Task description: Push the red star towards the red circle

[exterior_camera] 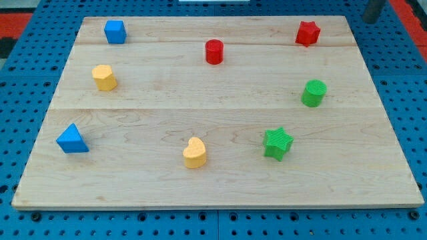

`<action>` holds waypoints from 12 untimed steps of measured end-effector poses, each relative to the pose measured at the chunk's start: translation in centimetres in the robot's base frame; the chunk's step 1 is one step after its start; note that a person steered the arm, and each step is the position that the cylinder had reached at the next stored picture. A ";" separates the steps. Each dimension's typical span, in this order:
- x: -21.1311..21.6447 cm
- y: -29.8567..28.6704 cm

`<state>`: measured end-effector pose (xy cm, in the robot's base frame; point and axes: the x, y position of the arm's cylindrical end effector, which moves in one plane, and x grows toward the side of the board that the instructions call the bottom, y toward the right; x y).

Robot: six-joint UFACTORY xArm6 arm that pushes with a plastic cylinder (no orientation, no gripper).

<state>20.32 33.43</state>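
The red star (pixel 307 33) sat near the wooden board's (pixel 220 193) top right corner, well apart from the red circle (pixel 213 51) to its left. My tip (pixel 369 20) stood beyond the board's top right edge, up and right of the star, touching no block. The rod carried no claw, so no grasp could be told.

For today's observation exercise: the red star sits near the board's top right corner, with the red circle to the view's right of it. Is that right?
Not quite. The camera view shows the red circle to the view's left of the red star. The star does sit near the board's top right corner.
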 end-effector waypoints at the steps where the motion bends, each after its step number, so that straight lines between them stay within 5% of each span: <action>1: 0.1 0.8; 3: 2.9 -9.8; 6: -1.2 -11.8; 8: 2.7 -21.9; 10: 3.2 -15.4; 11: 3.2 -18.2; 12: 2.4 -30.5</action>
<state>22.75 2.89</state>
